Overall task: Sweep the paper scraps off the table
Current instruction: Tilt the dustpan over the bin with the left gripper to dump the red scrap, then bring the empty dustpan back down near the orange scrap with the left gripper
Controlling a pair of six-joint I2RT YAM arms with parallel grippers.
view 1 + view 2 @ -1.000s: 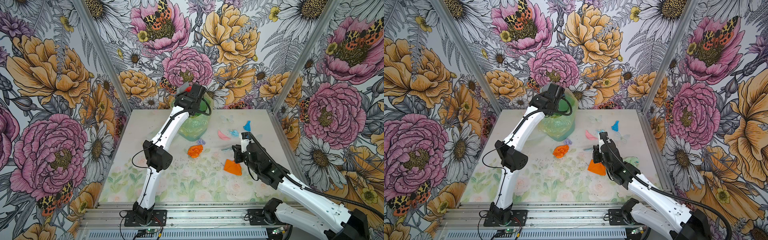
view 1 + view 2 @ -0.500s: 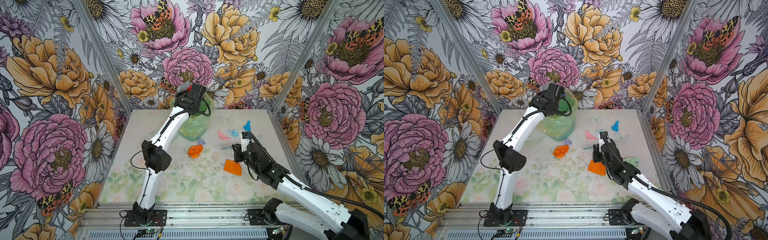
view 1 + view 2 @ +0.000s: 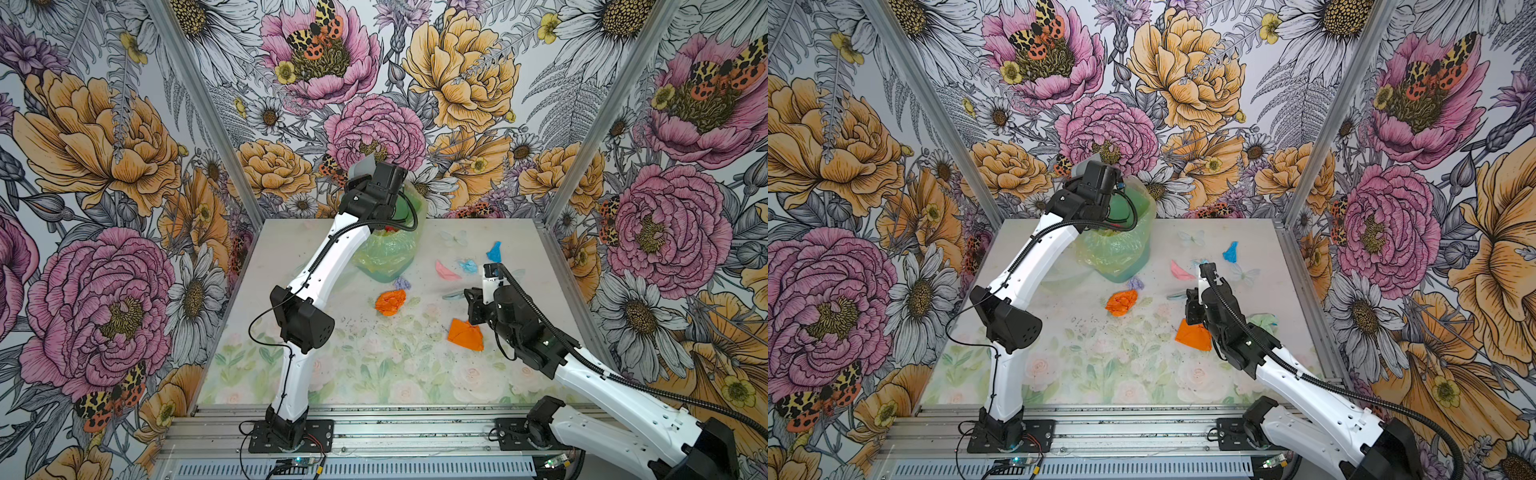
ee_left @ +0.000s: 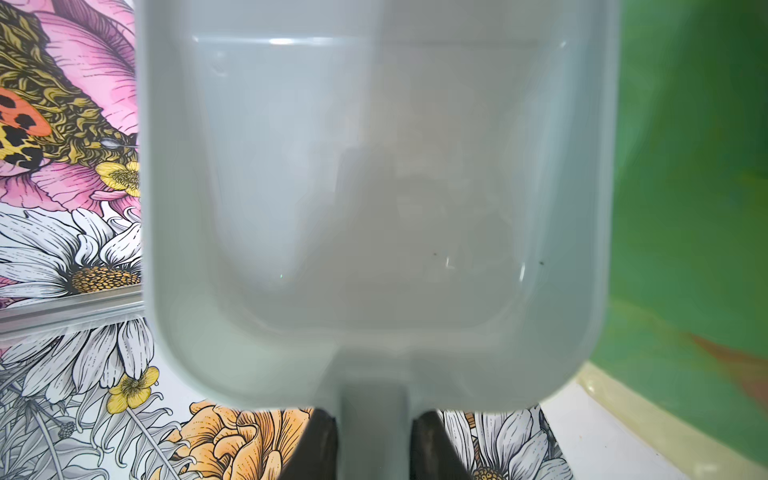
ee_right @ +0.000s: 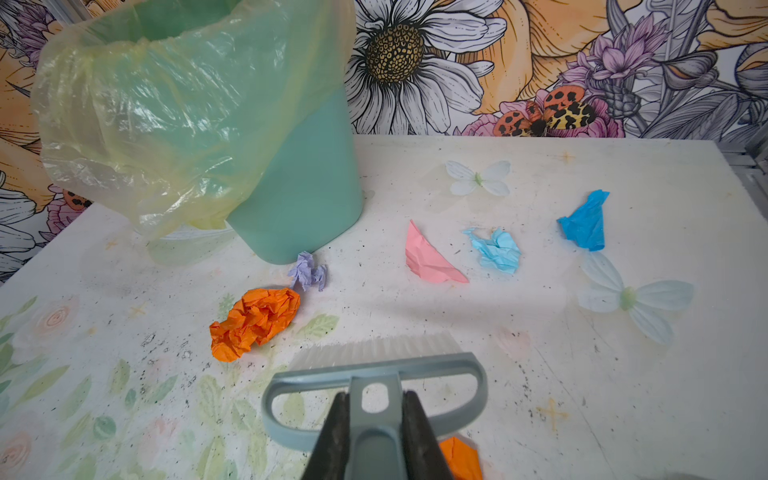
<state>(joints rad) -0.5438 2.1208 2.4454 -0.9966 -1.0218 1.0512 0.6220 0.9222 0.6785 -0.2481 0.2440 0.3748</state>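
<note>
Paper scraps lie on the table (image 3: pixel 374 374): a crumpled orange one (image 3: pixel 390 302) (image 5: pixel 253 322), a flat orange one (image 3: pixel 466 335), a lilac one (image 5: pixel 307 272), a pink one (image 5: pixel 430 257), a light blue one (image 5: pixel 496 249), a blue one (image 3: pixel 494 251) and a pale green one (image 3: pixel 1264 322). My left gripper (image 4: pixel 374 419) is shut on the handle of a grey-blue dustpan (image 4: pixel 374 208), raised beside the bin's mouth; the pan looks empty. My right gripper (image 5: pixel 374 419) is shut on the brush (image 5: pixel 374 365), bristles down between the two orange scraps.
The green bag-lined bin (image 3: pixel 388 253) (image 5: pixel 299 187) stands at the back middle, a bit of red showing inside. Flowered walls close three sides. The aluminium rail (image 3: pixel 374 419) with both arm bases runs along the front.
A red piece seen at the dustpan earlier no longer shows there. The left elbow has drifted slightly left. The right arm and brush have not moved.
</note>
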